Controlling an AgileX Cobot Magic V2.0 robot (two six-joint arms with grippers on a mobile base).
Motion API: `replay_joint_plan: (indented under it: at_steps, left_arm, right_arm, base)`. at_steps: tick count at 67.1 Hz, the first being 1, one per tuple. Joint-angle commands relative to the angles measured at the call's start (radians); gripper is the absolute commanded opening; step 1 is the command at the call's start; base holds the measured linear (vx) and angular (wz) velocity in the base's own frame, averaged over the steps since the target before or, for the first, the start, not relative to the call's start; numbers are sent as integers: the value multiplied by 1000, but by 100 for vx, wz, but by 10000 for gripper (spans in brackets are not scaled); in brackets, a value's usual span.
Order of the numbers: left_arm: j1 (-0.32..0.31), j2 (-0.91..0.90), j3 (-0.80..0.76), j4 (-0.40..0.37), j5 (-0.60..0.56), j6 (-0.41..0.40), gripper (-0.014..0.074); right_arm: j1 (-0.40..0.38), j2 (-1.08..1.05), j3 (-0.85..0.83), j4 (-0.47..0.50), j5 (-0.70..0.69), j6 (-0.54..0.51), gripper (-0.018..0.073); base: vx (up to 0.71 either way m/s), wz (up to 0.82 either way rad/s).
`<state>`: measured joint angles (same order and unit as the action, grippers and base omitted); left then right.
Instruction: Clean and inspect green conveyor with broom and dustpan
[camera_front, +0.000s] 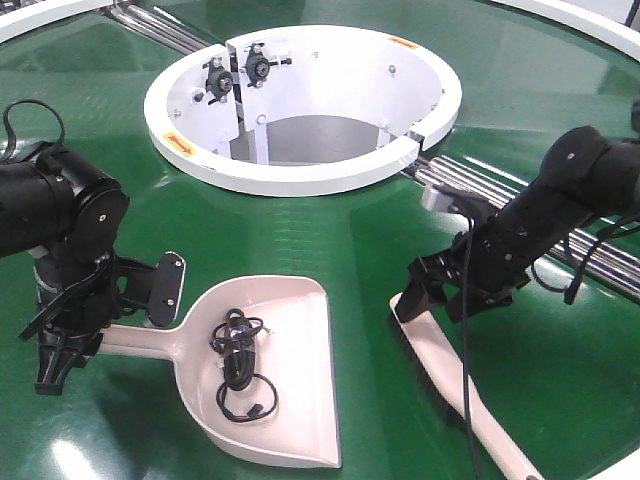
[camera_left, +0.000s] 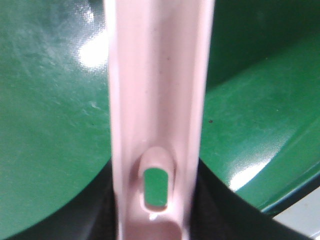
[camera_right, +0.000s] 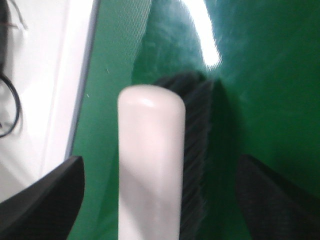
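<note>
Front and right wrist views: black cable (camera_front: 240, 365) coiled in glossy pink dustpan (camera_front: 292, 318). Right gripper (camera_front: 430, 298) wide open astride dark-bristled broom (camera_front: 437, 352); left gripper (camera_front: 100, 335) at slotted handle (camera_left: 155, 100), grip unclear.

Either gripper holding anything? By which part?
Left gripper appears clamped on the dustpan by its handle, near the slotted end. Right gripper is open, straddling the broom, gripping nothing.

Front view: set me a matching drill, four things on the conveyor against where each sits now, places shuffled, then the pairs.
1 dustpan
2 broom
3 black cable
4 white ring hub

A coiled inside the pan
B far side of the green conveyor, centre
C handle at the left gripper
D end under the open right gripper

Pairs: 1-C, 2-D, 3-A, 4-B
</note>
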<state>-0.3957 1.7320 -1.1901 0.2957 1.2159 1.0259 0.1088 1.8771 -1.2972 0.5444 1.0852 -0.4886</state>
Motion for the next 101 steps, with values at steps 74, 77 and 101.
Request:
replay_joint_plan:
  at_steps: [74,77,101]
  left_arm:
    - [-10,-36,-27,-17,28,10,-23]
    - [-10,-36,-27,-17,28,10,-23]
    - [-10,-36,-27,-17,28,10,-23]
  right_arm:
    - [29,-1339,694,-72,-842,1,-11]
    - [29,-1340,694,-70,-842,1,-11]
    - [29,-1341,694,-69,-845,1,-10]
  base:
    - [0,0]
    - [0,0]
    - [0,0]
